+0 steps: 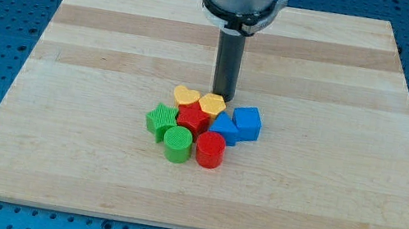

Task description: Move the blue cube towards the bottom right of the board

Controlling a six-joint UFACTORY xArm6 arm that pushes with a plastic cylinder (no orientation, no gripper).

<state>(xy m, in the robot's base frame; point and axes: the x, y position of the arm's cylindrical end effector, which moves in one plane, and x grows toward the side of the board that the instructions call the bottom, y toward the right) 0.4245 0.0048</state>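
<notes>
1. No hand on this rig, so nothing spreads or pinches; my tip (222, 97) is a plain rod end resting on the table (346, 63).
2. My tip sits just above the yellow hexagon block (211, 104), at the top edge of the cluster, touching it or nearly so; can't tell which.
3. The blue cube (247, 124) is at the cluster's right end, near the table centre. From my tip it lies down and to the view's right, close.
4. Its left side touches another blue block (224, 128), shape unclear. Beyond those: yellow heart block (185, 96), red star block (193, 118), red cylinder (210, 150), green cylinder (178, 143), green star-like block (160, 120).
5. Judgement: a push toward the bottom right needs my tip on the cube's upper-left face. That corner is tight, hemmed by the yellow hexagon and the second blue block.
6. Open room: right of and below the cube the table is bare wood out to the bottom-right corner. No blockers on that path.
</notes>
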